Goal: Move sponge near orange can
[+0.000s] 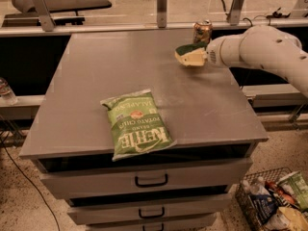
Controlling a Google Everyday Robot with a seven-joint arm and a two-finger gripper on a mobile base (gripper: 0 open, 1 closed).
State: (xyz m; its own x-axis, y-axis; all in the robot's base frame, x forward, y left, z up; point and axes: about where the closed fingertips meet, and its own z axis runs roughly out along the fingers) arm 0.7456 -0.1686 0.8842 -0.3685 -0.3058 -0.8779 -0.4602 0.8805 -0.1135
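Right now, in the one camera view, the sponge point(190, 56) is at the far right part of the gray table point(96, 81). It is just in front of the orange can point(202, 32) and a bit to its left. They look very near, but I cannot tell if they touch. The gripper point(204, 57) is at the end of the white arm point(260, 47). It is closed on the sponge's right end, and the sponge's green side is tipped up.

I think the sponge is light and squishy, so it will bend if squeezed hard. Holding it by one end, like now, seems fine. The can could tip if bumped.

The green Kettle chip bag point(137, 124) lies flat, well apart from them, near the front edge. Under the table are drawers point(202, 177). They are all shut, so what is inside is hidden. A wire basket point(244, 202) on the floor at the right holds snack bags.
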